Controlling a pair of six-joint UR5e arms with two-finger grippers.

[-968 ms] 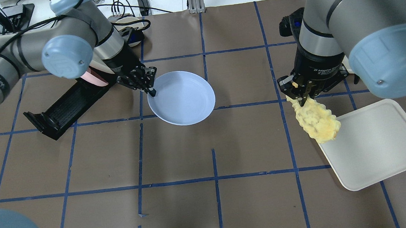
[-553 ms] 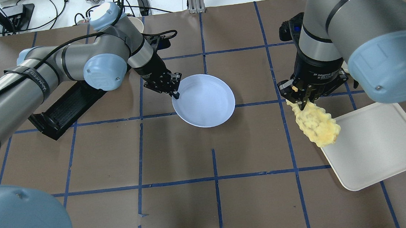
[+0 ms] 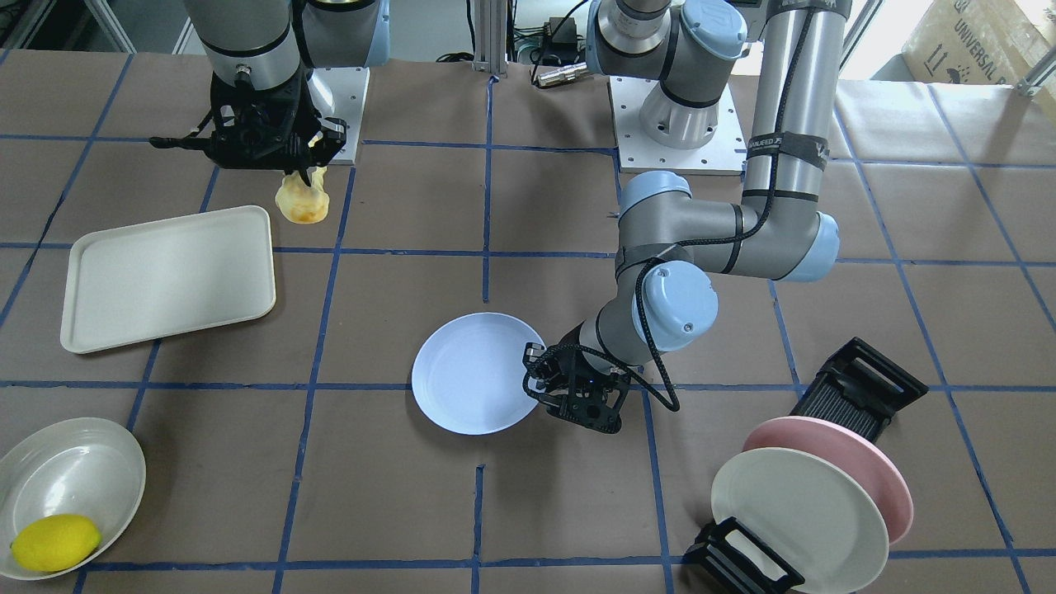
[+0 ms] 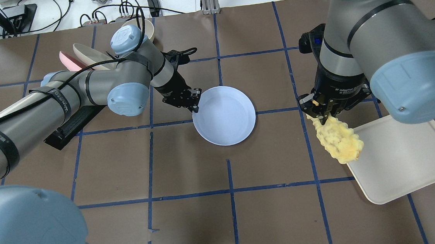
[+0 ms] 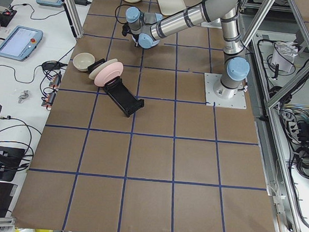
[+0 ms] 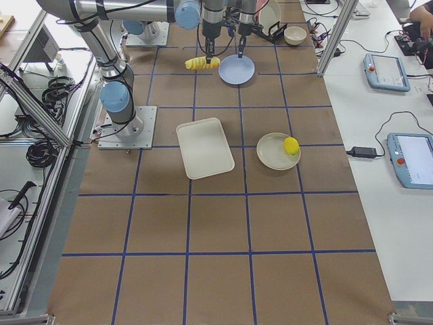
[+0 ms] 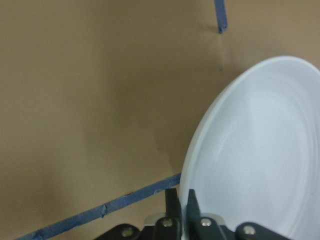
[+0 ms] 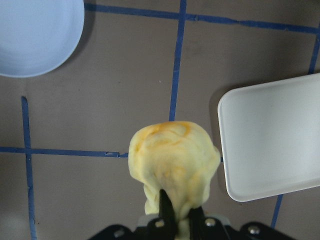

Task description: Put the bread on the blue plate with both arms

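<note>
The blue plate (image 4: 227,117) lies level near the table's middle; it also shows in the front view (image 3: 470,371) and the left wrist view (image 7: 260,160). My left gripper (image 4: 196,108) is shut on the plate's rim at its left edge (image 7: 182,210). My right gripper (image 4: 322,117) is shut on the upper end of the bread (image 4: 339,139). The pale-yellow roll hangs above the table, golden end down (image 8: 172,155), right of the plate, by the white tray's corner. It also shows in the front view (image 3: 302,200).
A cream-white rectangular tray (image 4: 402,158) lies at the right. A black dish rack (image 3: 858,388) holds a pink plate (image 3: 874,462) and a cream plate (image 3: 800,516). A white bowl (image 3: 74,462) holds a lemon (image 3: 54,542). A small bowl (image 4: 148,26) stands at the back.
My left gripper has carried the blue plate to the right, toward the table's middle. My right gripper with the bread has shifted only slightly toward the front edge.
</note>
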